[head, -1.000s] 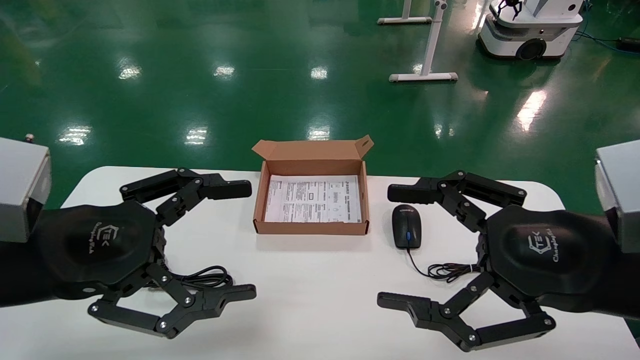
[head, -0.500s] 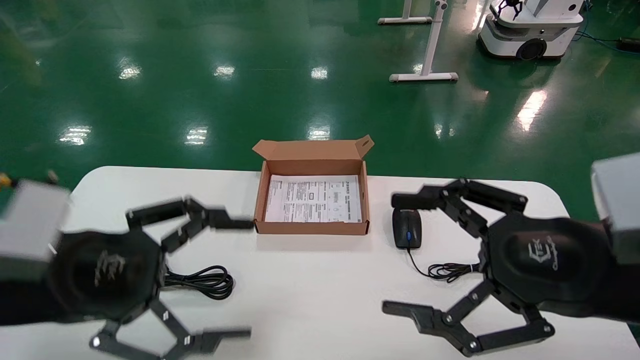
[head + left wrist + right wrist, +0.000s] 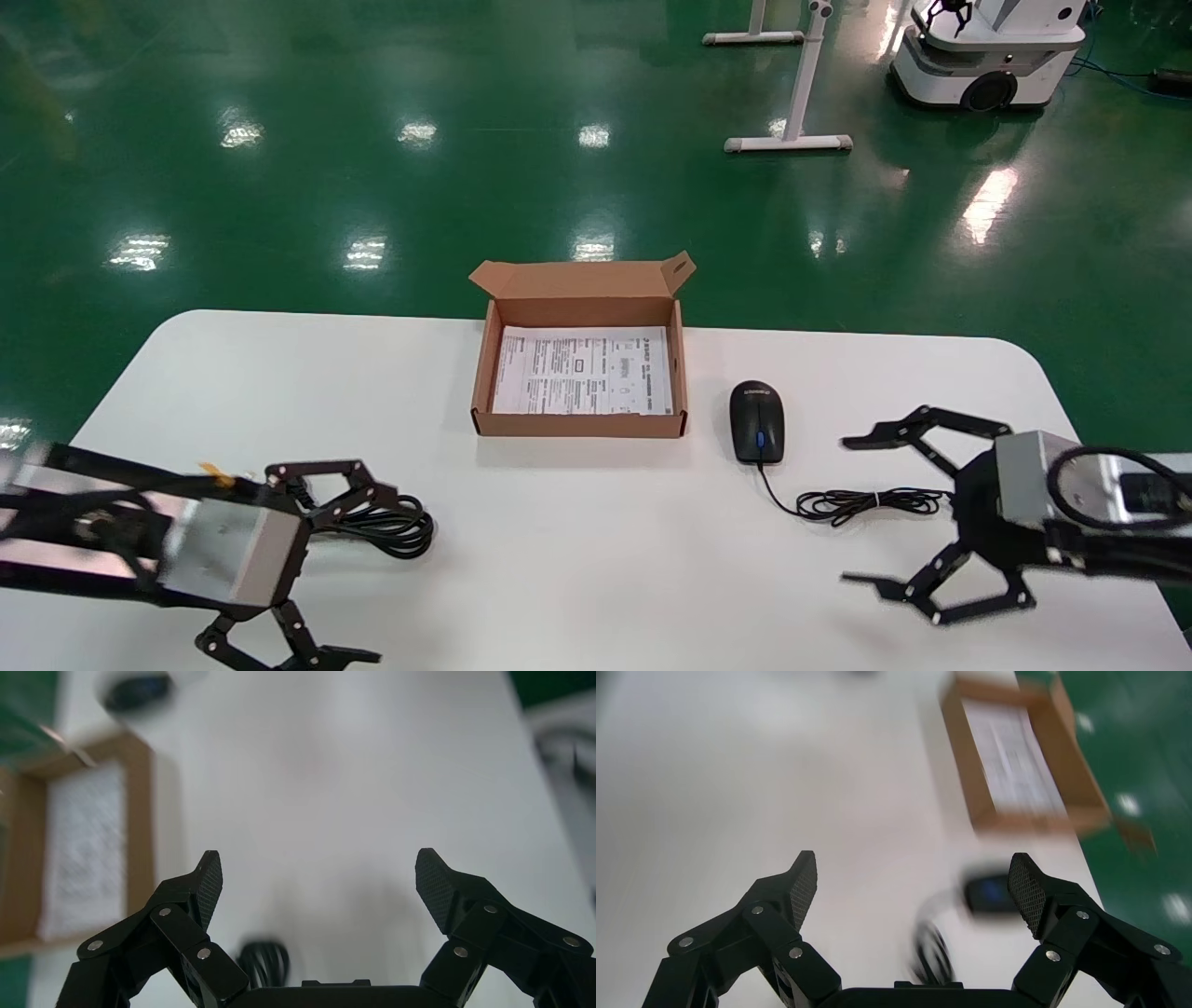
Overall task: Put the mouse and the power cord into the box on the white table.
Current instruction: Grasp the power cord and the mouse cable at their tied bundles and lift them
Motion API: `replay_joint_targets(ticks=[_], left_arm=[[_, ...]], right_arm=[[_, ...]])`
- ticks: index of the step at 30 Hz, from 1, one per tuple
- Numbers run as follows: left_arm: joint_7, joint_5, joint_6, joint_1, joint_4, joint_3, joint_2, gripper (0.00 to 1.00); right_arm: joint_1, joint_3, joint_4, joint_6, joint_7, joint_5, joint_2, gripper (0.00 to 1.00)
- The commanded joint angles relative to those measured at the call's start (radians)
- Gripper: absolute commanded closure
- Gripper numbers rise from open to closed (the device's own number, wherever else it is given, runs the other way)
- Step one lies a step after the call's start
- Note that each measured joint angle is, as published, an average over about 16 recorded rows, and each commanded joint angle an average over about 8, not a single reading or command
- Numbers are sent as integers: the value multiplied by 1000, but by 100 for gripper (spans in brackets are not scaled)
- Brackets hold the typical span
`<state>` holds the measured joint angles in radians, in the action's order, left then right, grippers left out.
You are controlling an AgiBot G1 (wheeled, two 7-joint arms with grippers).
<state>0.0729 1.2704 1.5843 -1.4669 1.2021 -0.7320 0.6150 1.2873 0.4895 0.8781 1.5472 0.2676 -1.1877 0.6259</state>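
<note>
Hands spread wide on both sides of the box

Left hand (image 3: 358, 570), fingers wide apart and holding nothing, sits left of the box (image 3: 579, 427) with the power cord (image 3: 391, 524) at its far finger. Box stands open on the white surface (image 3: 596, 559). Mouse (image 3: 756, 421) lies just right of it. Right hand (image 3: 847, 511) gapes empty beyond the mouse's cable.

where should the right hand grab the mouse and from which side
Grip the mouse across its two long sides at mid-body, coming straight down from above. It lies flat on the white table, narrow enough to fit the open right hand, with its cable trailing off the near end. The box to its left leaves a gap for one finger.
</note>
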Motion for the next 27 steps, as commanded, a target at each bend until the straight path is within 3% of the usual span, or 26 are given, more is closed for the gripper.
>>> replay_joint_targets(ticks=[1, 13, 27], left_arm=[[30, 55, -1, -32, -28, -51, 17, 0], [250, 275, -11, -182, -414, -237, 171, 0], [470, 333, -23, -274, -803, -322, 324, 0]], right_arm=[[38, 27, -70, -14, 58, -63, 15, 0], [211, 141, -454, -112, 359, -320, 183, 0], [298, 172, -735, -207, 531, -384, 301, 0]])
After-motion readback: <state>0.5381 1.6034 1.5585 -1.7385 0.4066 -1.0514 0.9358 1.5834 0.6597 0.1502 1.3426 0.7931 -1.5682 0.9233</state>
